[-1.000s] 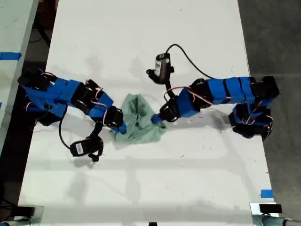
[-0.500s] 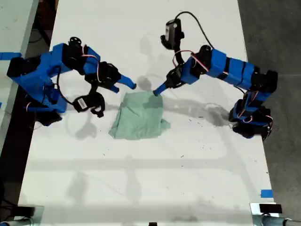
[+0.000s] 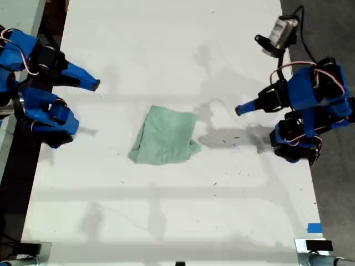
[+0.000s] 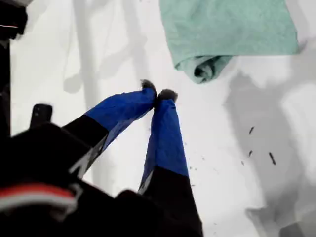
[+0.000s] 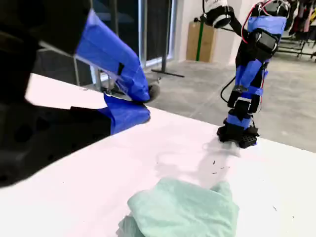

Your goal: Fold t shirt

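Exterior view shows the pale mint-green, wrinkled soft-fabric t shirt folded into a rough square on the smooth white desk. My first claw is pressed together, empty; my second claw likewise sits nearly closed, holding nothing.

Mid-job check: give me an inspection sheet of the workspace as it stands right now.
Surface: white table, a few dark specks.
Job's things: t shirt in a wrinkled folded bundle mid-table, touched by neither gripper.
Clutter: nothing seen.
Grippers: my first gripper fingers shut, empty; my second gripper shut, empty.
Cables: black cable by a wrist camera, away from the shirt.
Surroundings: blue tape at table edge; grey floor.
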Controlling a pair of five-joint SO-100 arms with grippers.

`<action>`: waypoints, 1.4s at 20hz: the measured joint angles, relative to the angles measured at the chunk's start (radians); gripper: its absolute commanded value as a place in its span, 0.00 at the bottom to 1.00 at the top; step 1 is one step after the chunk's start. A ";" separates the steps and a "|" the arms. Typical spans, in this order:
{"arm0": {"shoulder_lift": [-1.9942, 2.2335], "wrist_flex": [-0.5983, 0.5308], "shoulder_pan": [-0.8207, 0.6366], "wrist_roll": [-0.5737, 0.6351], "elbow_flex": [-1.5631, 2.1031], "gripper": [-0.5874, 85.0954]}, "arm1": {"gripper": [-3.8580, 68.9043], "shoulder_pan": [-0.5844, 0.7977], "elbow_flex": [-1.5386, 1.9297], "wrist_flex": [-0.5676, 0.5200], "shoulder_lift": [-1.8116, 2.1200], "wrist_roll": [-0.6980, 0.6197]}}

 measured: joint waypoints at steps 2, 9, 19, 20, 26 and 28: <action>0.175 -0.058 -0.006 -0.023 0.252 0.00 | 0.07 -0.058 0.186 0.000 0.149 0.080; 0.874 -0.485 0.097 -0.055 1.466 0.00 | 0.07 -0.190 0.905 -0.127 0.680 0.229; 1.015 -0.577 0.097 0.023 1.891 0.06 | 0.14 -0.348 1.572 -0.316 0.963 0.196; 1.015 -0.577 0.064 0.132 1.891 0.07 | 0.14 -0.318 1.574 -0.324 0.965 0.100; 1.015 -0.577 0.038 0.262 1.891 0.07 | 0.13 -0.179 1.578 -0.334 0.965 -0.163; 1.015 -0.577 0.038 0.262 1.891 0.07 | 0.13 -0.178 1.580 -0.337 0.965 -0.291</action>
